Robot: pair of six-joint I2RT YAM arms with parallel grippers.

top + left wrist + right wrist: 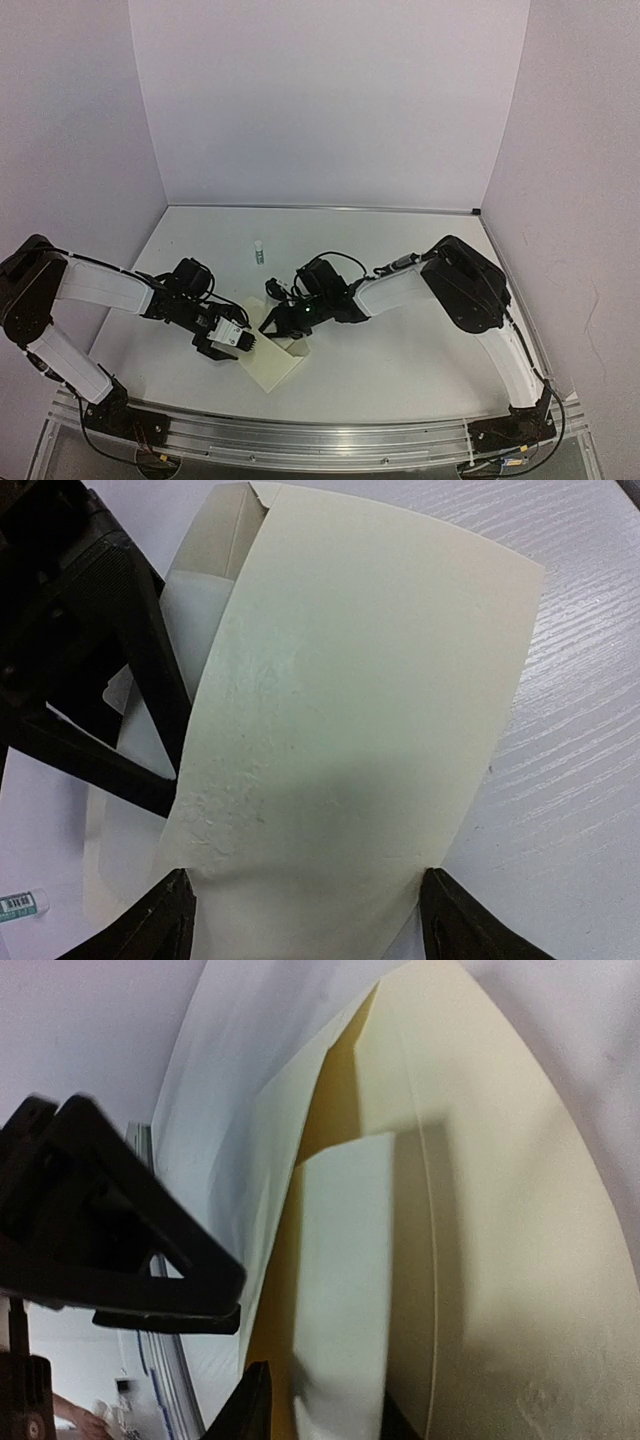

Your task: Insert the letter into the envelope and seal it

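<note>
Insertion under way, not finished: the letter (340, 1260) is seen as a pale sheet entering the mouth of the envelope (370, 730), part of it not yet inside. No border or print can be made out on it. The envelope is kept close to the near edge of the worktop (400, 370), slightly left of its middle, and is bowed upward. Flap not folded down, sealing not started. A small stick (259, 250), possibly glue, is left standing toward the far edge.

Right claw (320, 1420): partly open, the letter's trailing end loose between the tips.

Left claw (310, 920): spread wide, one tip at each side of the envelope's end; actual contact cannot be confirmed
</note>
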